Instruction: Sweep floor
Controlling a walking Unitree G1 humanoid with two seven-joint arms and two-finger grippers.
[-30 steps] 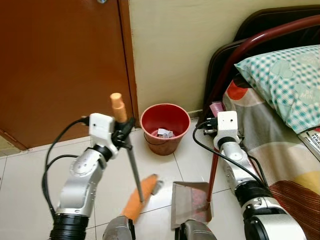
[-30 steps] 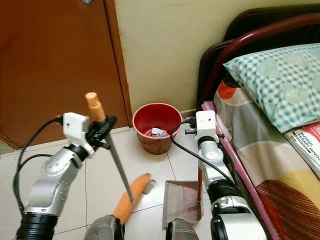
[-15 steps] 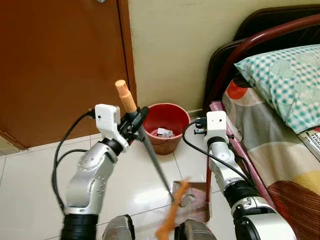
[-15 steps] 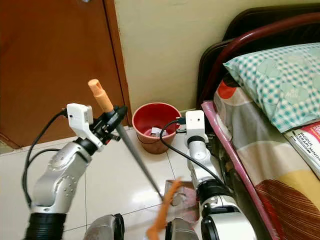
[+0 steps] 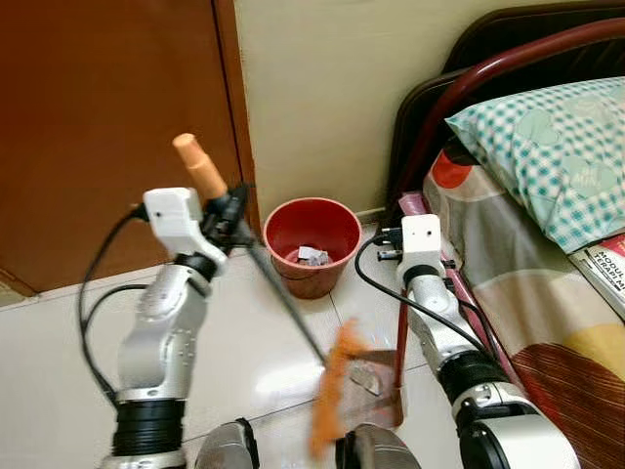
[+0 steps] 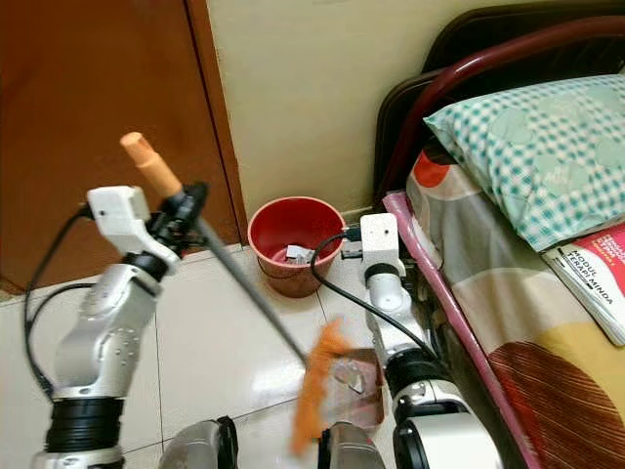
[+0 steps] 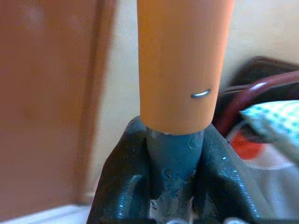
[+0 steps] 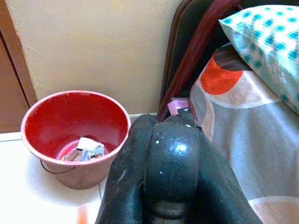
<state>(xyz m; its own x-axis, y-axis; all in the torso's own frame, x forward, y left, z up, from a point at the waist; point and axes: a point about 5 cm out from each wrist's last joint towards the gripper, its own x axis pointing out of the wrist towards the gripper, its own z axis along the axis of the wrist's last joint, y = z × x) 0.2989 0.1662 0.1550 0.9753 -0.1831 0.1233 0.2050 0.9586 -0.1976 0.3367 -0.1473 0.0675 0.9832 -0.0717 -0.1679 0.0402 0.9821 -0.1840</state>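
Observation:
My left gripper (image 5: 232, 209) is shut on the broom's grey shaft (image 7: 174, 161), just under its orange cap (image 5: 198, 164). The shaft slants down to the right to the blurred orange broom head (image 5: 330, 396), which is at the left edge of the dustpan (image 5: 379, 383). A small crumpled scrap (image 5: 363, 377) lies on the pan. My right gripper (image 5: 398, 262) is shut on the top of the dustpan's upright red handle (image 5: 402, 337); its fingers (image 8: 140, 168) wrap the handle's black end. A red bucket (image 5: 312, 234) with paper scraps stands by the wall beyond.
A brown door (image 5: 107, 117) closes off the left. On the right, a bed (image 5: 547, 283) with a dark red frame rail (image 5: 430, 127), a checked pillow (image 5: 547, 147) and a book (image 5: 610, 259) stands close beside my right arm. White tiled floor (image 5: 59, 342) lies to the left.
The broom head has swept right, from the floor left of the dustpan to the pan's edge. The scrap now lies on the pan. The broom's cap has tipped left.

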